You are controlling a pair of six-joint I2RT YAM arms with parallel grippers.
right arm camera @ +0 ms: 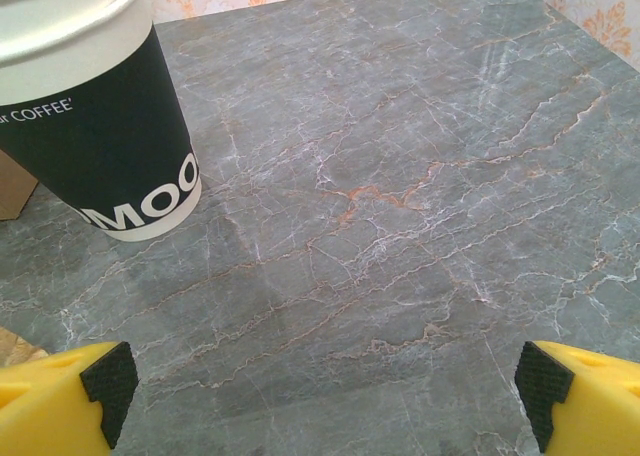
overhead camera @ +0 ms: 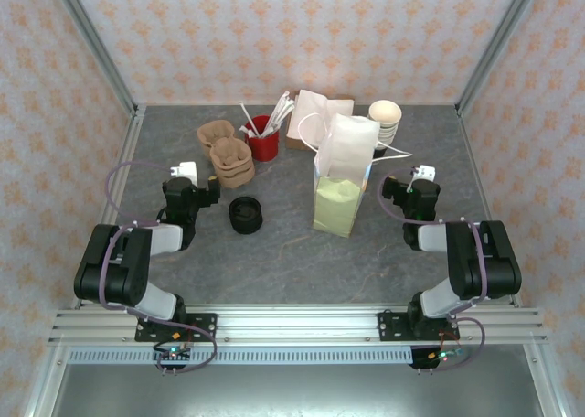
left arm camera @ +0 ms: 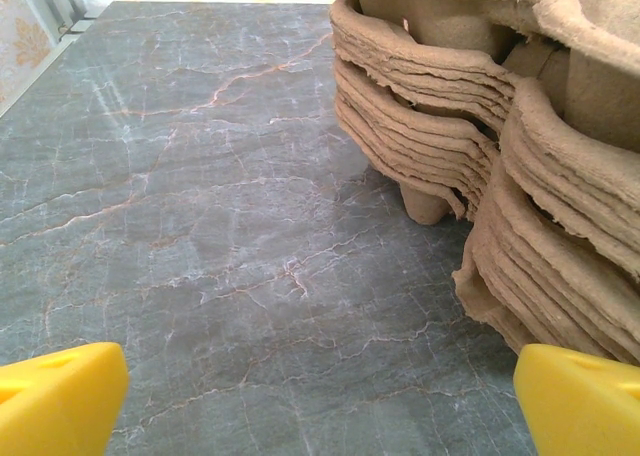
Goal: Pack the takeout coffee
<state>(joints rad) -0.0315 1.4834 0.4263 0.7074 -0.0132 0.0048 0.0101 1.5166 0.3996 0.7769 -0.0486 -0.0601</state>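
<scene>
The takeout coffee is out of view. My left gripper (overhead camera: 194,192) hovers low over the grey table, open, with nothing between its yellow fingers (left arm camera: 60,401). To its right rises a stack of brown pulp cup carriers (left arm camera: 520,166) (overhead camera: 227,152). My right gripper (overhead camera: 409,196) is also open and empty, its black-padded fingertips (right arm camera: 105,381) wide apart above bare table. A nested stack of dark paper cups (right arm camera: 95,106) (overhead camera: 385,120) with cream rims stands ahead of it to the left. A squat black pile of lids (overhead camera: 245,214) sits near the left gripper.
A white and pale green paper bag (overhead camera: 343,175) with handles stands upright mid-table. A red cup (overhead camera: 263,141) holding white sticks and a brown box of napkins (overhead camera: 306,115) stand at the back. Patterned walls and metal posts enclose the table (overhead camera: 274,271).
</scene>
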